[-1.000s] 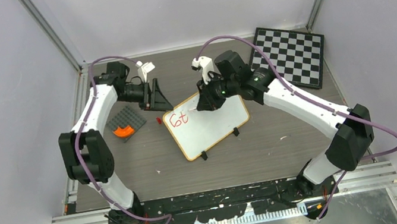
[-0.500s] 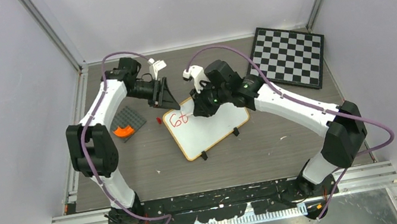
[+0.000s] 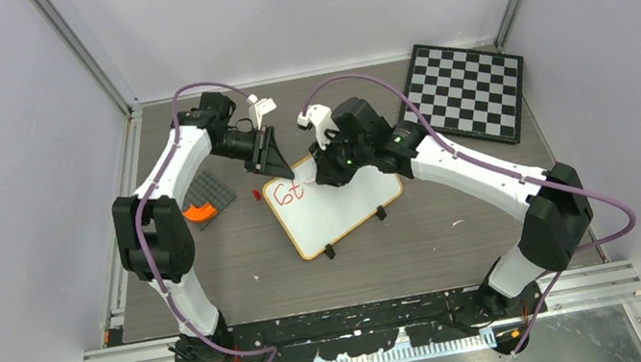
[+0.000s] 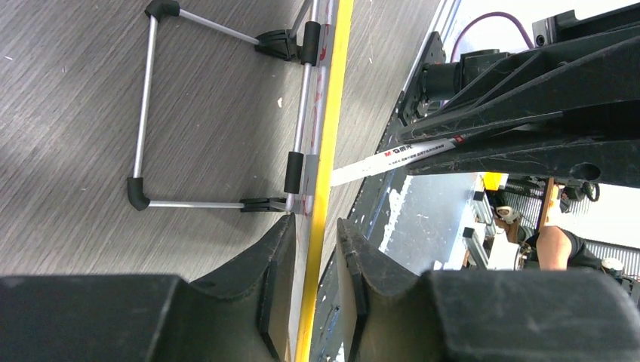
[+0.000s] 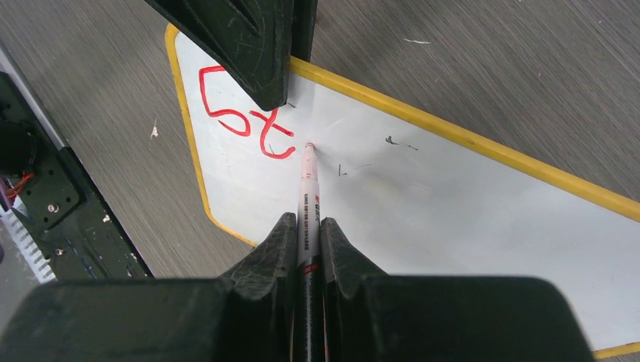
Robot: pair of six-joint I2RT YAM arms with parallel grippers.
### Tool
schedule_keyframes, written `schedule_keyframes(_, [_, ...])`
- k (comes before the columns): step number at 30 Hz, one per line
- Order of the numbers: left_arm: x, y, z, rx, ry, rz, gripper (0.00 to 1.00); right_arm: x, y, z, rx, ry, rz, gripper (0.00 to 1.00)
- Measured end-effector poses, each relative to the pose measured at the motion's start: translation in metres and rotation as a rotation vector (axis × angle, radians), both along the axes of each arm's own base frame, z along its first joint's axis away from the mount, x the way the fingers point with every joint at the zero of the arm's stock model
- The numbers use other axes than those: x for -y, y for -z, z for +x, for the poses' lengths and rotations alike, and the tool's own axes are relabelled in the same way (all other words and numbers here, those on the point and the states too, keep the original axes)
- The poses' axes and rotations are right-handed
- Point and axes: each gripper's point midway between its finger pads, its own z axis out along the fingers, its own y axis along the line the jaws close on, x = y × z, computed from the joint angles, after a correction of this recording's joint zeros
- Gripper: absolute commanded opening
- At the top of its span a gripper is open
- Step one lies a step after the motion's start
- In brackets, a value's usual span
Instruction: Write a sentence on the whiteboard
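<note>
Where the left arm folds at its elbow by the left wall, we note its forearm reaching up and inward, the wrist turned down onto the far left corner of the whiteboard. The left fingers stand narrowly apart astride the board's yellow rim, one on each face, with a thin gap showing on one side. The right arm stretches from its elbow at the right across to the board's far edge. The right fingers are clamped on a marker, whose tip meets the white face just right of the red letters at the board's left end. The board sits skewed at mid-surface, raised on its wire stand. The rest of its writing face lies unmarked to the right of the tip. Bare surface shows between the near rim and the arm bases. A chequered board lies well apart at the far right, and an orange piece on a grey tile lies near the left arm.
</note>
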Motion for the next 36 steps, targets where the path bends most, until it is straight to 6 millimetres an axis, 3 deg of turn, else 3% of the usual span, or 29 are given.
schedule_keyframes(18, [0.0, 0.001, -0.001, -0.009, 0.001, 0.004, 0.14, -0.003, -0.007, 0.003, 0.017, -0.003, 0.015, 0.0])
schedule_keyframes(28, [0.0, 0.002, 0.001, 0.008, 0.01, 0.001, 0.0, -0.004, -0.004, 0.006, 0.031, -0.007, -0.004, 0.0])
schedule_keyframes(36, [0.0, 0.002, 0.001, 0.013, 0.014, 0.001, 0.0, 0.0, 0.003, 0.003, 0.023, -0.006, -0.018, 0.0])
